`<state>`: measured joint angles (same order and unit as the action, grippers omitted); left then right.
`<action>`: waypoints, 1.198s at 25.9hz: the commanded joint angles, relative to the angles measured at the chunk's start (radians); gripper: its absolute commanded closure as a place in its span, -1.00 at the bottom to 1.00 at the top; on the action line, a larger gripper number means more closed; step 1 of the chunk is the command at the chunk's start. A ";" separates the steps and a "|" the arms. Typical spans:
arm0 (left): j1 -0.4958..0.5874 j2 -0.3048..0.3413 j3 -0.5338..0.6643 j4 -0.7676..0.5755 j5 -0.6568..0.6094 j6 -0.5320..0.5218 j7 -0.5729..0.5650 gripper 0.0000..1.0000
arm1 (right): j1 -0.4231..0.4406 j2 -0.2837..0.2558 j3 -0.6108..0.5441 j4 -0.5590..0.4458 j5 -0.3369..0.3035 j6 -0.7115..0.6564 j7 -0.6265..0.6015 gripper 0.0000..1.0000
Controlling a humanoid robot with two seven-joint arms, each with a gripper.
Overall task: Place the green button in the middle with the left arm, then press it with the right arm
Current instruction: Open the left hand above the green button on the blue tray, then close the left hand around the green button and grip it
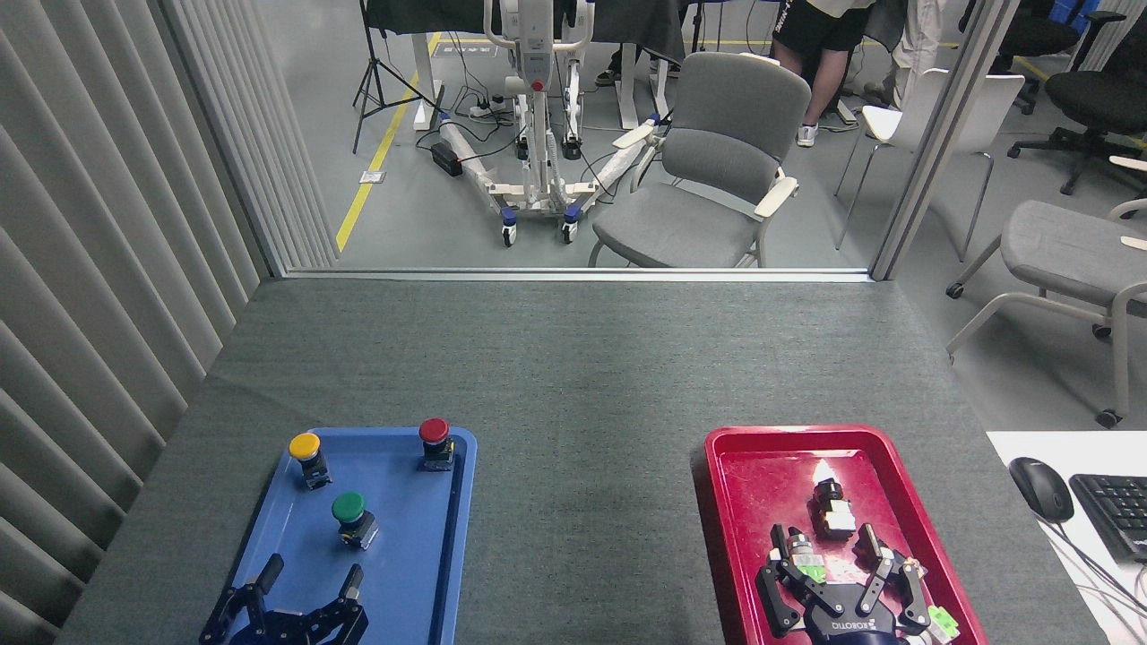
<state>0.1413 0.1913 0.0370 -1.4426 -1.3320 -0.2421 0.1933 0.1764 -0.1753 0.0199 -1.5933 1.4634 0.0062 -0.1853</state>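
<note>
The green button (349, 509) stands upright in the blue tray (448, 546) at the near left, below the yellow-capped one (305, 446) and left of the red-capped one (435, 432). My left gripper (311, 573) sits just below it at the bottom edge, open, fingers spread with nothing between them and not touching the button. My right gripper (829, 548) hovers open over the red tray (737, 502) at the bottom right. The dark grey tabletop (582, 466) between the two trays is the middle.
Small switch parts (832, 511) lie in the red tray near my right fingers. A mouse (1040, 488) and keyboard (1116, 511) sit on a white desk at the far right. Chairs and a person's legs stand beyond the table's far edge.
</note>
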 commanded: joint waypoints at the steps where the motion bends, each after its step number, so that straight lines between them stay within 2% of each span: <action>1: -0.043 0.023 -0.005 0.093 -0.009 -0.037 0.003 -0.98 | 0.000 -0.003 0.000 -0.001 0.000 0.000 0.000 -1.00; 6: -0.146 0.074 -0.008 0.248 -0.010 -0.118 0.003 -0.98 | 0.000 -0.004 0.000 -0.001 0.000 0.000 0.000 -0.99; 12: -0.279 0.074 -0.022 0.430 -0.013 -0.229 0.000 -0.98 | 0.000 -0.006 0.000 -0.001 0.000 0.000 0.000 -0.99; 19: -0.399 0.073 -0.123 0.536 -0.018 -0.233 -0.005 -0.98 | 0.002 -0.006 0.000 -0.001 0.000 0.002 0.000 -1.00; 23: -0.447 0.063 -0.137 0.610 -0.016 -0.226 0.000 -0.97 | 0.002 -0.004 0.000 -0.001 0.000 0.002 0.000 -1.00; 24: -0.453 0.062 -0.137 0.619 -0.016 -0.221 0.000 -0.82 | 0.002 -0.006 0.000 -0.001 0.000 0.002 0.000 -1.00; 28: -0.447 0.069 -0.137 0.627 -0.013 -0.221 0.006 0.10 | 0.002 -0.006 0.000 -0.001 0.000 0.002 0.001 -0.99; 31: -0.445 0.069 -0.137 0.643 -0.006 -0.224 0.023 0.42 | 0.002 -0.006 0.000 -0.001 0.000 0.002 0.001 -0.99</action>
<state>-0.3056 0.2592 -0.0991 -0.8142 -1.3429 -0.4631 0.2043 0.1779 -0.1806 0.0199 -1.5934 1.4634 0.0077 -0.1855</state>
